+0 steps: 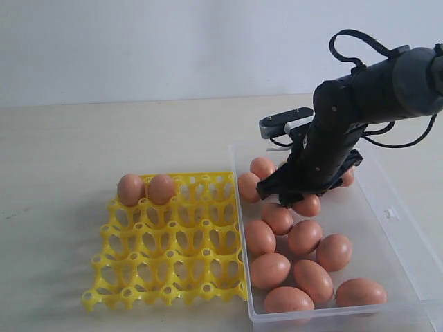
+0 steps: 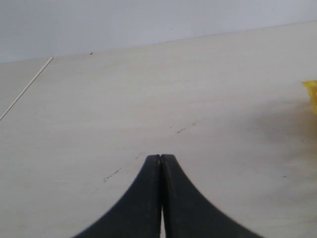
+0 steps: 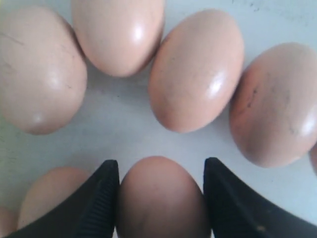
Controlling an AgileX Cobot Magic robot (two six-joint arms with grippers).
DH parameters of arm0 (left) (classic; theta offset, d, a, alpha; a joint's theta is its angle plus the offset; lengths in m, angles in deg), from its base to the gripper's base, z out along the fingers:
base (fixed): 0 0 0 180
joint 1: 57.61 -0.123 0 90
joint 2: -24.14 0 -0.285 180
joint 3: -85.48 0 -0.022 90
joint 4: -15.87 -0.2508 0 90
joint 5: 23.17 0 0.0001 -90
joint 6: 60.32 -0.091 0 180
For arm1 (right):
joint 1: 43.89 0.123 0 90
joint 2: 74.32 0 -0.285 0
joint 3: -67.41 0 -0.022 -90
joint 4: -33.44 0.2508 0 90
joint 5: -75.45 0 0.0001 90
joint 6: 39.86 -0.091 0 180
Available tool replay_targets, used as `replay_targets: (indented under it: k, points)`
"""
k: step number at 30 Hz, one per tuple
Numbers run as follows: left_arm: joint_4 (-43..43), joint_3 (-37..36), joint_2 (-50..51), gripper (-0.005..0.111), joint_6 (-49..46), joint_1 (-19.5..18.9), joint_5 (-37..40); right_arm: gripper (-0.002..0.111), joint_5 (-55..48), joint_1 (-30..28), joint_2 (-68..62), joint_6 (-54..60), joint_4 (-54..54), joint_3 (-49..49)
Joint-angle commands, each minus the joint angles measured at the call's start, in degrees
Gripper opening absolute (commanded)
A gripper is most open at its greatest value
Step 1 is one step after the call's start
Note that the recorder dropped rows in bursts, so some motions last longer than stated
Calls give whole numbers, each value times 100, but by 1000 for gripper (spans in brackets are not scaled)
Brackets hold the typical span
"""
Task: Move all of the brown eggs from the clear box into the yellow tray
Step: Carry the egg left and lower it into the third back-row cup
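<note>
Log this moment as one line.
right gripper: in clear box, jaws either side of one brown egg, grip unconfirmed | left gripper: shut, over table | yellow tray: two brown eggs seated

- The tray (image 1: pixel 173 243) sits on the tabletop (image 1: pixel 104 138), and the box (image 1: pixel 391 214) is just beside it on the right.
- Two eggs (image 1: pixel 145 189) sit side by side in the tray, in the far row's two leftmost cups.
- The other eggs (image 1: pixel 304 237) lie in the box, crowded toward its left wall from the far end to the near wall.
- The right gripper (image 1: pixel 289 200) reaches down into the box's far part, with one finger on either side of a single egg (image 3: pixel 161 198) and neighbours ringed close around.
</note>
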Motion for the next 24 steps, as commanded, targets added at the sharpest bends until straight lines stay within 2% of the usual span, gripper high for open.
replay_targets:
  k: [1,3,6,10,16,24]
  points:
    - [3,23,4,0,23,29,-51,0,325,-16,743,58,127,-16]
    - [3,23,4,0,23,29,-51,0,637,23,1080,58,310,-47]
    - [3,23,4,0,23,29,-51,0,1701,211,1676,58,741,-317]
    - [3,23,4,0,23,29,-51,0,3414,763,1983,58,1214,-772]
    - [3,23,4,0,23,29,-51,0,4510,1386,1503,58,1215,-835]
    - [3,23,4,0,23,29,-51,0,5699,1734,478,6,1174,-807]
